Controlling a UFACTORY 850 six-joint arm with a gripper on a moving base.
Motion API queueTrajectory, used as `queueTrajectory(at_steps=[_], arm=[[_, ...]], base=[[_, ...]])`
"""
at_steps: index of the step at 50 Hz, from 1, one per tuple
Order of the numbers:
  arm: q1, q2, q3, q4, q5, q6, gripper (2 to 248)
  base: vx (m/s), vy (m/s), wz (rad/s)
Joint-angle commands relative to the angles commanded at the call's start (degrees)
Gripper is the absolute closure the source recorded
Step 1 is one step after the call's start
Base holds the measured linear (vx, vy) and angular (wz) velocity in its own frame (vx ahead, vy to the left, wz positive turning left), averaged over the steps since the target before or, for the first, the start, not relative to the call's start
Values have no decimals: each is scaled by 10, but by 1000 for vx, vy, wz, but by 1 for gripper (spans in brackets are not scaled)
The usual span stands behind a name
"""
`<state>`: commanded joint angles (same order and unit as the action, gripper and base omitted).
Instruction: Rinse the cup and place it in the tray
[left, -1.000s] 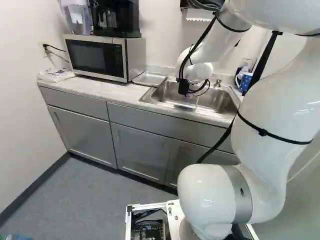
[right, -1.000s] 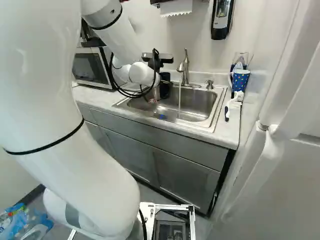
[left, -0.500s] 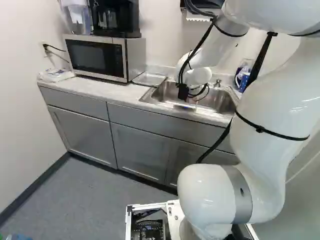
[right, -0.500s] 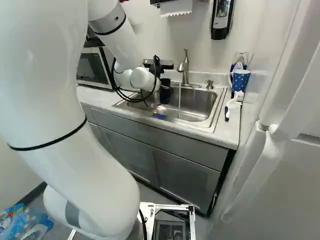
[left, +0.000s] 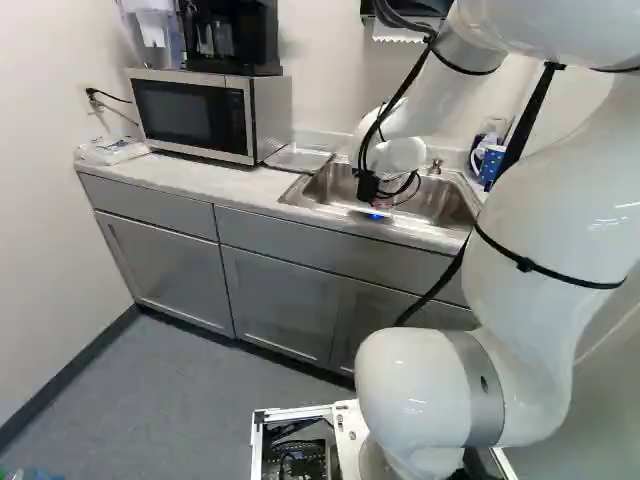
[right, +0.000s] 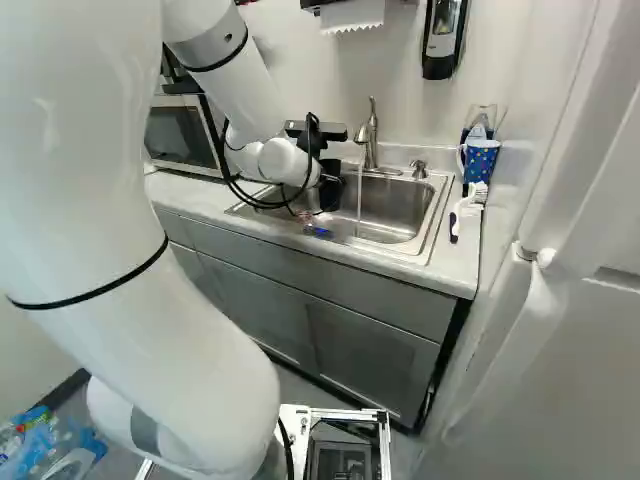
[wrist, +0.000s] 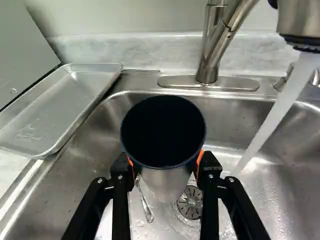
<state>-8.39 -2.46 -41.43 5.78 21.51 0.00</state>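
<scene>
In the left base view my gripper hangs over the sink, its fingertips hidden. The wrist view shows the gripper shut on the cup, an orange pad against each side. The cup has a dark inside and a metallic outer wall, its mouth facing the camera. It is above the basin, near the drain. Water streams from the faucet to one side, apart from the cup. A shallow metal tray lies on the counter across the sink's rim on the other side.
The faucet's base stands at the sink's back, beyond the cup. A spoon lies in the basin. A microwave is beside the tray. At the sink's far side are a blue dotted cup and a brush.
Over the last second my wrist and gripper have come slightly lower over the sink, shifting a little to the right in the right base view. The base has stayed still.
</scene>
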Motion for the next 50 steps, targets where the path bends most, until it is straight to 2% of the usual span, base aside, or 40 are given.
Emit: queueTrajectory(at_steps=[13, 33, 50], arm=[[-10, 5, 5, 0, 0, 0, 124], [-48, 24, 25, 0, 0, 0, 124], [-80, 24, 25, 0, 0, 0, 124]], base=[[0, 0, 0], [0, 0, 0], [0, 0, 0]])
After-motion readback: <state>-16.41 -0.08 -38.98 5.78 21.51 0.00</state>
